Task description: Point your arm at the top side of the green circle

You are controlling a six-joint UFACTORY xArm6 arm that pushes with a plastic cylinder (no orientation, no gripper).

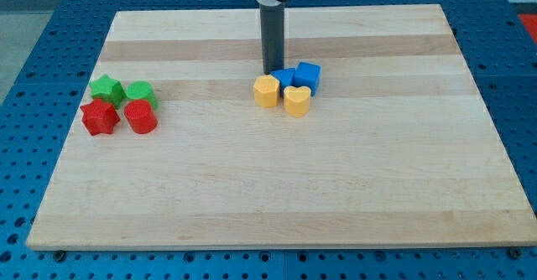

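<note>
Where the green circle [141, 92] sits, near the left edge of the pale wooden tabletop [277, 196], it touches a green star [106, 88], with a red circle [141, 117] and red star [99, 117] just below. My tip [273, 71] is well apart to the right, just above a yellow block [266, 90], yellow heart [296, 101] and two blue blocks [307, 75]. There are no fingers, only a rod. A blue pegboard [42, 37] surrounds the tabletop.

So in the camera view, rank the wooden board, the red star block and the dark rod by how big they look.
1. wooden board, by far the largest.
2. dark rod, as far as it shows.
3. red star block, smallest, though not much smaller than the rod's visible stretch.
</note>
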